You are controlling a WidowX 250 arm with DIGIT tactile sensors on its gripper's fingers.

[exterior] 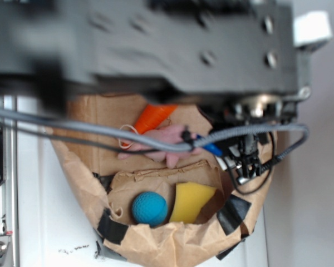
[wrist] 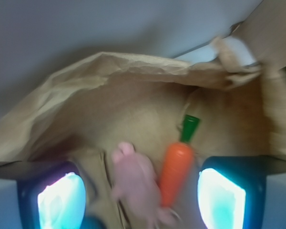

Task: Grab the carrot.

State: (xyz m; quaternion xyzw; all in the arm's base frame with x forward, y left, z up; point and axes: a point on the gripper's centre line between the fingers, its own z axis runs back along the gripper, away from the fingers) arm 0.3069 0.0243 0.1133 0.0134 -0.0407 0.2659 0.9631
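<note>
Though small, the carrot (wrist: 175, 172) looks light, smooth, rigid — likely slippery. End effector (wrist: 142, 198) wide, empty; grip mid-body, clear of the pink plush bunny (wrist: 133, 181) alongside.

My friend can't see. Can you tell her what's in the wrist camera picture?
An orange carrot with a green stem lies beside a pink plush bunny on crumpled brown paper. The gripper is open, its two fingers glowing at the bottom corners, with both toys between them.

Exterior from above past the blurred arm, wrist close inside the paper bag (wrist: 133, 81); carrot (wrist: 175, 171) shared.
</note>
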